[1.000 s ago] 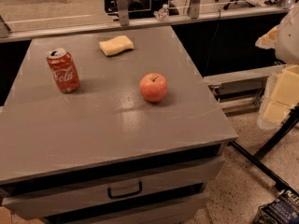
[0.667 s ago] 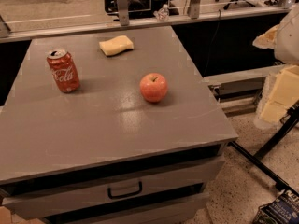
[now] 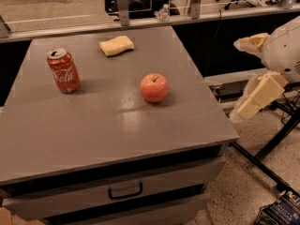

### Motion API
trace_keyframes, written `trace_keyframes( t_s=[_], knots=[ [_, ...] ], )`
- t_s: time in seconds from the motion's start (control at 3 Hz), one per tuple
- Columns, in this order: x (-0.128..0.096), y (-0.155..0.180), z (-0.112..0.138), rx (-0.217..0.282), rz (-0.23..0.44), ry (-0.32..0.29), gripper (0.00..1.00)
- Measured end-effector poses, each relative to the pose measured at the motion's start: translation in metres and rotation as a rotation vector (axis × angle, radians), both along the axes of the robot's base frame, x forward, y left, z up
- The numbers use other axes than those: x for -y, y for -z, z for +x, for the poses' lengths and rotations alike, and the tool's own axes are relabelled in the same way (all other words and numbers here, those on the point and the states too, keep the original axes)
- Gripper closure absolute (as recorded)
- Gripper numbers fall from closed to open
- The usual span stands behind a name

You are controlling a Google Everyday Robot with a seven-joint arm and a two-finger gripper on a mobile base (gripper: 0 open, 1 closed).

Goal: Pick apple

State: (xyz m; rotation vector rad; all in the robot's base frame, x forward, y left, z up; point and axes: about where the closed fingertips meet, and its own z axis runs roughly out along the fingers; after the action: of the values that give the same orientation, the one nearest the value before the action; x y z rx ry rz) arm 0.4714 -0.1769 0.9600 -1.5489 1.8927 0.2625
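The apple (image 3: 154, 87) is round and pinkish-red with a short dark stem. It sits upright on the grey cabinet top (image 3: 117, 125), right of centre. My gripper (image 3: 237, 78) hangs off the right edge of the cabinet, to the right of the apple and well apart from it. Its two cream fingers (image 3: 255, 96) are spread wide and hold nothing.
A red Coca-Cola can (image 3: 63, 71) stands at the left of the top. A pale yellow sponge (image 3: 116, 45) lies at the back. A drawer handle (image 3: 125, 191) is on the cabinet front. Black stand legs (image 3: 276, 139) cross the floor at right.
My gripper has moved a little to the left, closer to the cabinet's right edge. The apple, can and sponge have not moved.
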Motion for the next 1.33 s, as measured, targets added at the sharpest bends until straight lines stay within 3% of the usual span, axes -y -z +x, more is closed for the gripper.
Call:
trace_keyframes(
  t_s=[0.33, 0.67, 1.0, 1.33],
  knots=[
    [-0.028, -0.005, 0.013, 0.035, 0.153, -0.067, 0.00],
    [-0.060, -0.001, 0.025, 0.056, 0.255, -0.108, 0.00],
    [-0.062, -0.001, 0.025, 0.053, 0.252, -0.105, 0.00],
    [-0.060, 0.018, 0.042, 0.057, 0.261, -0.072, 0.00]
  ],
)
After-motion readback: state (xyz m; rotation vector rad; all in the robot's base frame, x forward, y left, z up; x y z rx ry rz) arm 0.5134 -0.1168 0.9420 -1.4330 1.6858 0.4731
